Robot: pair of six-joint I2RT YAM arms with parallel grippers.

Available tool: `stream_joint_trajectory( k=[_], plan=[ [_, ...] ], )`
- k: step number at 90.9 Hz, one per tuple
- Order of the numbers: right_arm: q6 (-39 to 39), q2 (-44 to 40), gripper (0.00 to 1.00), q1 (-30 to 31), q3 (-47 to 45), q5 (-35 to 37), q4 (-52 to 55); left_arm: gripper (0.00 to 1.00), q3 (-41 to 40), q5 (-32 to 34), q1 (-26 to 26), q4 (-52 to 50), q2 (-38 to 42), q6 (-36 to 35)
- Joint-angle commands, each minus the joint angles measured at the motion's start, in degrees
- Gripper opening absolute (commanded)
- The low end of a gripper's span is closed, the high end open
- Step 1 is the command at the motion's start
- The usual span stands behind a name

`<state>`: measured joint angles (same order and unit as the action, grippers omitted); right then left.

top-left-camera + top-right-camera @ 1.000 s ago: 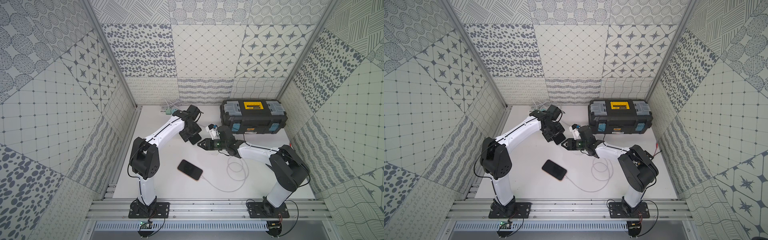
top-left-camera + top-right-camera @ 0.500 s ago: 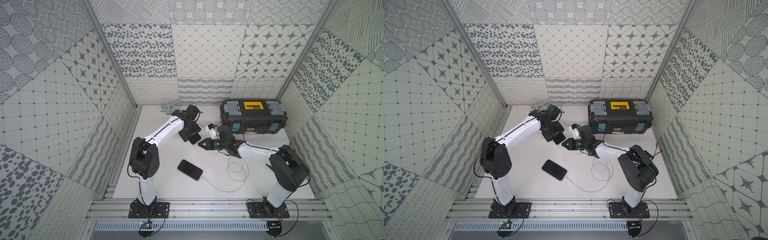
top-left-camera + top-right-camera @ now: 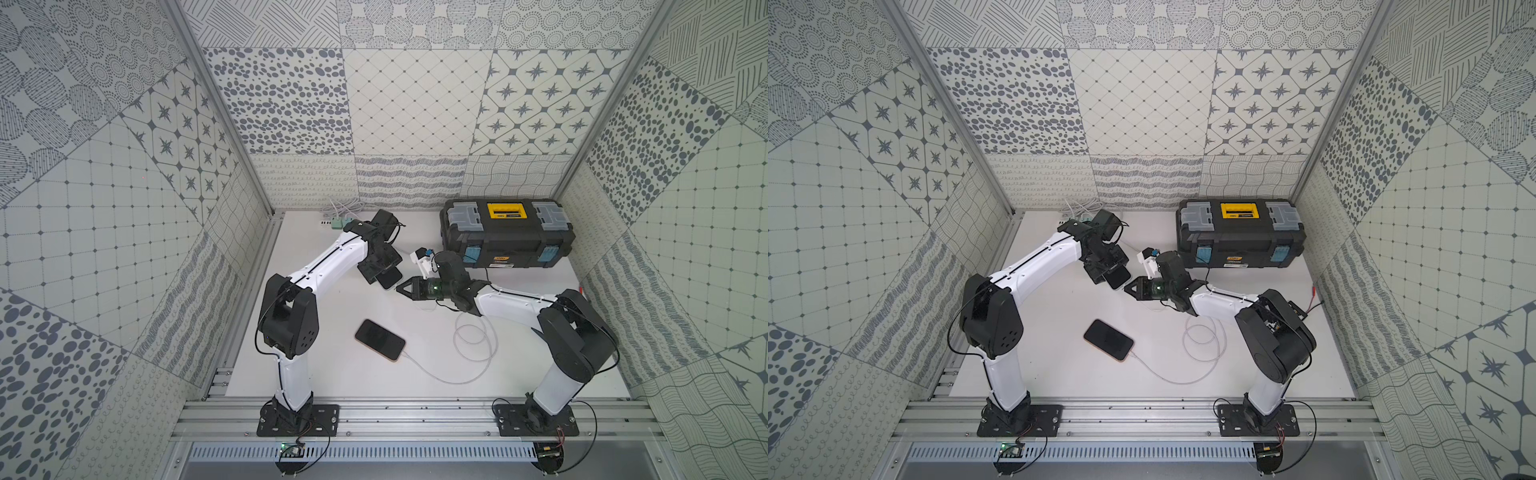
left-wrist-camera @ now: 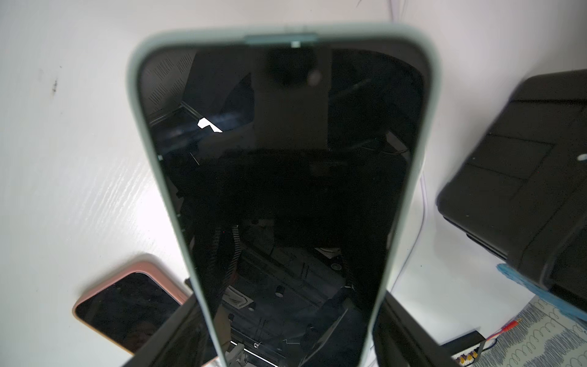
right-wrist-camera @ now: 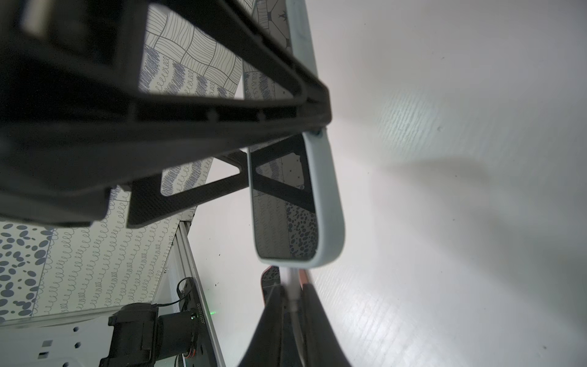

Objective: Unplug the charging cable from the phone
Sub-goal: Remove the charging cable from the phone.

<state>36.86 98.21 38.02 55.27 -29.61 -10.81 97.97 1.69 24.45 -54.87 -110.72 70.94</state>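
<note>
On your left gripper (image 3: pixel 384 271) the fingers (image 4: pixel 171 336) clamp the edges of the dark-screened phone in its pale green case (image 4: pixel 286 190), near the centre of both top views, while on your right gripper (image 5: pixel 293 287) the black fingers (image 5: pixel 273 321) pinch the thin white charging cable (image 5: pixel 293 275) (right at the phone's end).

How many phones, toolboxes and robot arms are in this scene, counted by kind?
Phones: 2 (held phone, flat phone)
Toolboxes: 1 (black toolbox)
Robot arms: 2 (left arm, right arm)
Total: 5
</note>
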Motion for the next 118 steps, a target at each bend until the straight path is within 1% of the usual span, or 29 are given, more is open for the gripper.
stream_joint_trajectory(
  k=[1,50,64,87,99,118],
  plan=[
    [-0.5,1.1,0.14,0.3,1.3,-0.1,-2.1,0.28,-0.2,-0.5,-0.5,0.5,1.9,-0.8],
    [-1.4,0.8,0.09,0.3,1.1,0.4,-1.0,0.28,-0.4,-0.9,-1.0,1.1,1.8,-0.5],
    [-1.6,1.1,0.05,0.2,1.1,0.5,-0.8,0.28,-0.4,-1.1,-1.4,1.3,1.7,-0.3],
    [-2.0,1.2,0.04,0.3,1.4,0.5,-0.5,0.27,-0.1,-1.4,-2.0,1.7,1.6,-0.3],
    [-2.3,1.4,0.02,0.2,1.6,0.4,-0.1,0.27,0.2,-1.6,-2.3,1.7,1.3,-0.4],
    [-2.9,1.5,0.01,0.2,1.8,0.6,0.5,0.26,0.4,-1.6,-2.7,1.8,1.2,-0.3]
  ],
)
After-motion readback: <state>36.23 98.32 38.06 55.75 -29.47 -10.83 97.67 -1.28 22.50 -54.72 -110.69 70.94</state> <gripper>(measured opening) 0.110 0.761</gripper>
